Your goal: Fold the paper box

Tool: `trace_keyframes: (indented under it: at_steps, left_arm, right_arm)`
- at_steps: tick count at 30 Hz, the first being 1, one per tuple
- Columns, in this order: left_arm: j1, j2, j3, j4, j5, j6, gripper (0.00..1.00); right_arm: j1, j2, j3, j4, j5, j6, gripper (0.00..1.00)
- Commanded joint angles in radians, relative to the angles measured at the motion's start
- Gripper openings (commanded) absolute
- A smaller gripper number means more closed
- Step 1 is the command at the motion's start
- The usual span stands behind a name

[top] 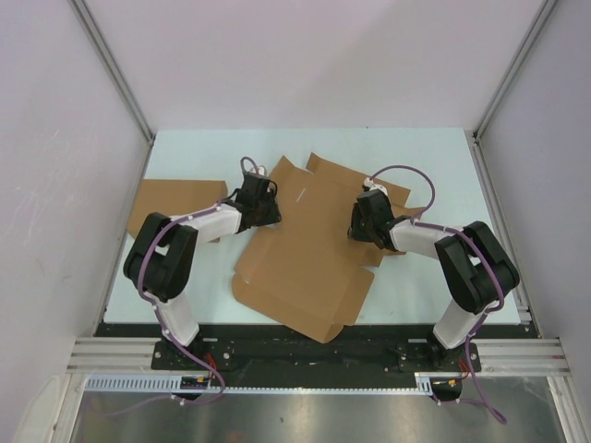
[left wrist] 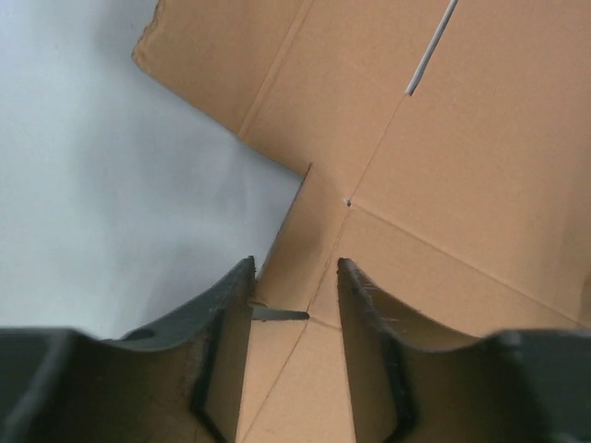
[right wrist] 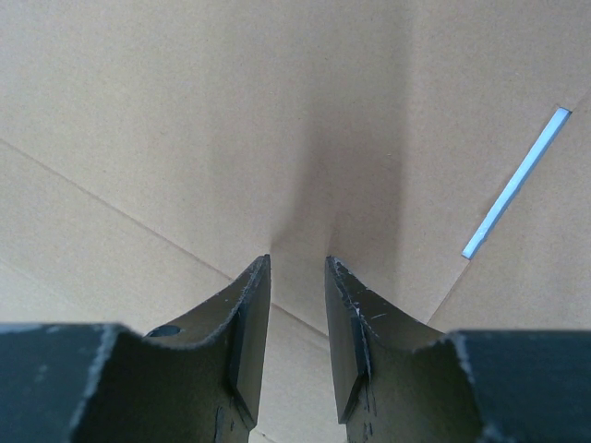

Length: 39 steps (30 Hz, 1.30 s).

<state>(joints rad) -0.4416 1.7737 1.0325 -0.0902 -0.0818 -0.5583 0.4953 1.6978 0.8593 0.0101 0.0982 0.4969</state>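
The paper box [top: 305, 254] is a brown die-cut sheet lying mostly flat in the middle of the table, with flaps spreading out and a slit [left wrist: 430, 48] cut in it. My left gripper [top: 271, 210] is at the sheet's left edge. In the left wrist view the left gripper [left wrist: 294, 277] has its jaws apart, straddling a narrow edge flap [left wrist: 291, 231] without pinching it. My right gripper [top: 358, 221] is low over the sheet's right part. In the right wrist view the right gripper [right wrist: 297, 268] shows a narrow gap, with only creased cardboard [right wrist: 185, 138] below and another slit [right wrist: 517, 185] to the right.
A second plain brown cardboard piece [top: 171, 201] lies at the left, partly under my left arm. The pale table [top: 425, 277] is walled by white panels and metal rails [top: 111, 74] on three sides. The sheet's near corner reaches the front edge [top: 319, 337].
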Motion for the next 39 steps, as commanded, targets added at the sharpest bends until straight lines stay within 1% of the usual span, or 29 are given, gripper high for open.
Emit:
trace_keyframes:
  at_steps: [1, 3, 4, 6, 7, 9, 11, 13, 14, 15, 17, 19, 21, 22, 25, 33, 39]
  left_arm:
    - [0.007, -0.006, 0.029, 0.052, -0.006, 0.012, 0.39]
    - [0.003, -0.039, -0.005, 0.085, -0.013, 0.026, 0.32]
    - [0.001, -0.046, -0.012, 0.114, -0.016, 0.038, 0.25]
    - [-0.009, -0.062, -0.020, 0.133, -0.035, 0.081, 0.19]
    - [-0.014, -0.063, -0.019, 0.130, -0.044, 0.096, 0.13]
    - [-0.046, -0.072, -0.014, 0.124, -0.094, 0.158, 0.10]
    - [-0.093, -0.077, -0.008, 0.113, -0.142, 0.199, 0.10]
    - [-0.132, -0.071, 0.007, 0.090, -0.226, 0.257, 0.10]
    - [-0.178, -0.054, 0.030, 0.057, -0.260, 0.277, 0.09]
    - [-0.198, -0.040, 0.046, 0.011, -0.303, 0.312, 0.09]
    - [-0.256, 0.002, 0.079, -0.023, -0.404, 0.351, 0.06]
    - [-0.288, 0.039, 0.096, -0.060, -0.490, 0.392, 0.05]
    - [-0.330, 0.064, 0.118, -0.085, -0.532, 0.428, 0.04]
    - [-0.342, 0.085, 0.123, -0.091, -0.577, 0.439, 0.03]
    - [-0.384, 0.128, 0.141, -0.111, -0.631, 0.480, 0.03]
    - [-0.470, 0.187, 0.123, -0.082, -0.679, 0.544, 0.02]
    - [-0.513, 0.260, 0.118, -0.077, -0.699, 0.537, 0.01]
  right_arm:
    - [0.012, 0.003, -0.031, -0.055, -0.034, 0.006, 0.35]
    - [0.012, 0.005, -0.031, -0.053, -0.034, 0.008, 0.35]
    - [0.014, 0.005, -0.032, -0.053, -0.035, 0.008, 0.35]
    - [0.015, 0.006, -0.032, -0.050, -0.035, 0.009, 0.34]
    - [0.017, 0.008, -0.032, -0.048, -0.037, 0.011, 0.34]
    - [0.020, 0.007, -0.032, -0.048, -0.035, 0.011, 0.34]
    - [0.022, 0.008, -0.032, -0.048, -0.032, 0.011, 0.34]
    - [0.023, 0.006, -0.032, -0.048, -0.032, 0.011, 0.34]
    - [0.023, 0.008, -0.034, -0.048, -0.034, 0.011, 0.34]
    - [0.025, 0.008, -0.034, -0.048, -0.031, 0.012, 0.34]
    - [0.029, 0.008, -0.036, -0.052, -0.028, 0.012, 0.34]
    - [0.032, 0.006, -0.037, -0.053, -0.028, 0.011, 0.34]
    - [0.032, 0.003, -0.040, -0.052, -0.026, 0.011, 0.34]
    - [0.032, 0.003, -0.040, -0.050, -0.026, 0.011, 0.34]
    - [0.034, 0.005, -0.042, -0.047, -0.028, 0.011, 0.34]
    - [0.034, 0.008, -0.042, -0.048, -0.026, 0.008, 0.34]
    - [0.034, 0.005, -0.042, -0.047, -0.026, 0.011, 0.34]
